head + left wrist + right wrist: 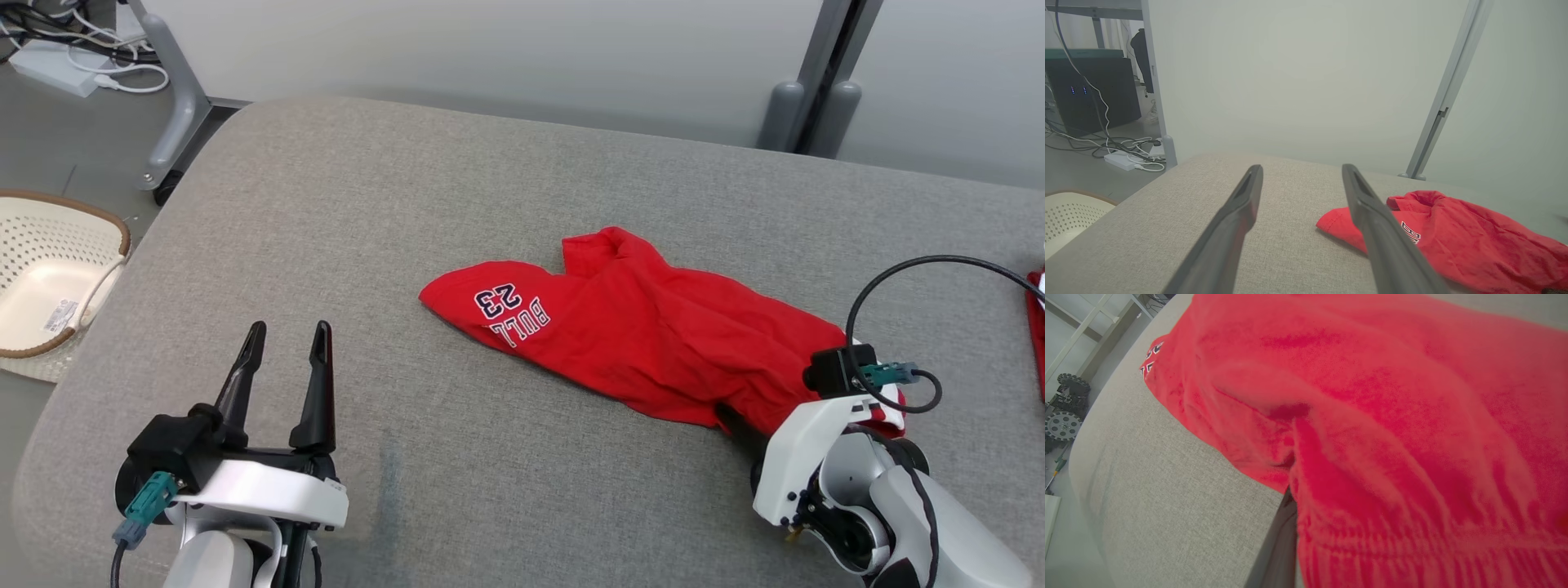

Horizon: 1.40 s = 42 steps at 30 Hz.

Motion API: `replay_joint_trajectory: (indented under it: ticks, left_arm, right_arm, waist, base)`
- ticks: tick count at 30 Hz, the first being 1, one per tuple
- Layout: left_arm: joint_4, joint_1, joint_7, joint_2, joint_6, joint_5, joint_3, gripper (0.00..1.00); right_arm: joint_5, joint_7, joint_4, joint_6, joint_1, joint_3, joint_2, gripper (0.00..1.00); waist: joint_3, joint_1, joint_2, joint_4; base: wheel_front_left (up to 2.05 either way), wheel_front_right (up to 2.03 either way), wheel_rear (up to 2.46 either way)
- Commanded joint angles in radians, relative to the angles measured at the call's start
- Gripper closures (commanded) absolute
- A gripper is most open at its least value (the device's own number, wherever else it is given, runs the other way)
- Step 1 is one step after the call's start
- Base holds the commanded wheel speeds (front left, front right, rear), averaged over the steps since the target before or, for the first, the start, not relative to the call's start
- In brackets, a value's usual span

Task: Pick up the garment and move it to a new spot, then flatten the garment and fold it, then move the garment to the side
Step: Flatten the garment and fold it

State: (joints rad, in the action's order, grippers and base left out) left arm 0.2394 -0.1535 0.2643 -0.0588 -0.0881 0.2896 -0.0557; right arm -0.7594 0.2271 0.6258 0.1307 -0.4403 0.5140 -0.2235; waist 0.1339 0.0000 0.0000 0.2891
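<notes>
- A wide grey fabric-covered surface (506,457) with rounded corners stretches across the foreground.
- Behind it stands a plain pale wall (490,49) (evenly lit, no hard shadows).
- A grey metal post (175,106) rises at the far left corner.
- On the grey floor (49,147) to the left sit a cream basket (49,237) and a white power strip (53,69).

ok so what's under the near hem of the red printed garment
One dark finger of the right gripper runs under the red printed garment, gripping it; its tip and the other finger are covered.
</notes>
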Motion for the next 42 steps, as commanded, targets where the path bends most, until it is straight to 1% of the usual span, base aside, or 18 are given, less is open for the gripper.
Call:
replay_joint_trajectory:
  ticks: [1, 3, 7, 10, 13, 16, 17, 18, 21, 24, 25, 27, 28, 32, 36, 42]
  left_arm:
    - [0.003, -0.001, 0.001, -0.004, -0.003, -0.007, 0.002, 0.0]
    - [0.005, 0.002, 0.001, -0.004, -0.004, -0.008, 0.003, 0.0]
    - [0.01, 0.011, 0.001, -0.004, -0.008, -0.01, 0.006, 0.0]
    - [0.011, 0.018, 0.001, -0.007, -0.009, -0.015, 0.008, 0.0]
    - [0.014, 0.022, 0.001, -0.008, -0.009, -0.015, 0.01, 0.0]
    - [0.016, 0.022, 0.001, -0.008, -0.008, -0.016, 0.007, 0.0]
    - [0.019, 0.022, 0.001, -0.007, -0.008, -0.016, 0.003, 0.0]
    - [0.02, 0.021, 0.001, -0.007, -0.008, -0.016, 0.0, 0.0]
    - [0.026, 0.019, 0.001, -0.007, -0.009, -0.016, -0.005, 0.0]
    - [0.029, 0.009, 0.001, -0.006, -0.011, -0.013, -0.009, 0.0]
    - [0.029, 0.009, 0.001, -0.006, -0.011, -0.013, -0.009, 0.0]
    - [0.031, -0.003, 0.001, -0.006, -0.012, -0.009, -0.011, 0.0]
    - [0.031, -0.006, 0.001, -0.006, -0.013, -0.008, -0.011, 0.0]
    - [0.031, -0.025, 0.001, -0.005, -0.015, -0.003, -0.016, 0.0]
    - [0.036, -0.046, 0.001, -0.004, -0.017, 0.002, -0.022, 0.0]
    - [0.041, -0.071, 0.001, -0.002, -0.024, 0.003, -0.028, 0.0]
  right_arm:
    - [-0.018, -0.004, -0.029, 0.0, 0.016, 0.005, -0.018, 1.0]
    - [-0.029, -0.001, -0.048, 0.0, 0.02, 0.009, -0.021, 1.0]
    - [-0.092, 0.041, -0.149, 0.001, 0.047, 0.027, -0.048, 1.0]
    - [-0.164, 0.101, -0.252, 0.0, 0.081, 0.035, -0.077, 1.0]
    - [-0.267, 0.202, -0.345, 0.001, 0.132, 0.03, -0.113, 1.0]
    - [-0.365, 0.282, -0.442, 0.001, 0.175, 0.007, -0.144, 1.0]
    - [-0.42, 0.326, -0.495, 0.001, 0.209, -0.015, -0.173, 1.0]
    - [-0.447, 0.344, -0.522, 0.001, 0.221, -0.029, -0.184, 1.0]
    - [-0.519, 0.398, -0.576, 0.001, 0.25, -0.07, -0.21, 1.0]
    - [-0.592, 0.45, -0.602, 0.001, 0.255, -0.115, -0.226, 1.0]
    - [-0.592, 0.45, -0.602, 0.001, 0.255, -0.115, -0.226, 1.0]
    - [-0.642, 0.504, -0.582, 0.001, 0.217, -0.156, -0.243, 1.0]
    - [-0.648, 0.519, -0.563, 0.001, 0.198, -0.17, -0.248, 1.0]
    - [-0.643, 0.548, -0.432, 0.001, 0.096, -0.221, -0.248, 1.0]
    - [-0.616, 0.537, -0.289, 0.001, -0.023, -0.257, -0.227, 1.0]
    - [-0.538, 0.504, -0.097, 0.001, -0.17, -0.267, -0.199, 1.0]
  waist:
    - [-0.011, 0.0, 0.0, -0.02]
    - [-0.014, 0.0, 0.0, -0.028]
    - [-0.031, 0.0, 0.0, -0.067]
    - [-0.042, 0.0, 0.0, -0.102]
    - [-0.052, 0.0, 0.0, -0.139]
    - [-0.061, 0.0, 0.0, -0.17]
    - [-0.066, 0.0, 0.0, -0.183]
    - [-0.067, 0.0, 0.0, -0.188]
    - [-0.069, 0.0, 0.0, -0.193]
    - [-0.057, 0.0, 0.0, -0.187]
    - [-0.057, 0.0, 0.0, -0.187]
    - [-0.037, 0.0, 0.0, -0.174]
    - [-0.029, 0.0, 0.0, -0.168]
    - [0.009, 0.0, 0.0, -0.133]
    - [0.049, 0.0, 0.0, -0.097]
    - [0.089, 0.0, 0.0, -0.065]
  base:
    - [0.0, 0.0, 0.0]
    - [0.0, 0.0, 0.0]
    - [0.0, 0.0, 0.0]
    - [0.0, 0.0, 0.0]
    - [0.0, 0.0, 0.0]
    - [0.0, 0.0, 0.0]
    - [0.0, 0.0, 0.0]
    - [0.0, 0.0, 0.0]
    - [0.0, 0.0, 0.0]
    - [0.0, 0.0, 0.0]
    - [0.0, 0.0, 0.0]
    - [0.0, 0.0, 0.0]
    - [0.0, 0.0, 0.0]
    - [0.0, 0.0, 0.0]
    - [0.0, 0.0, 0.0]
    - [0.0, 0.0, 0.0]
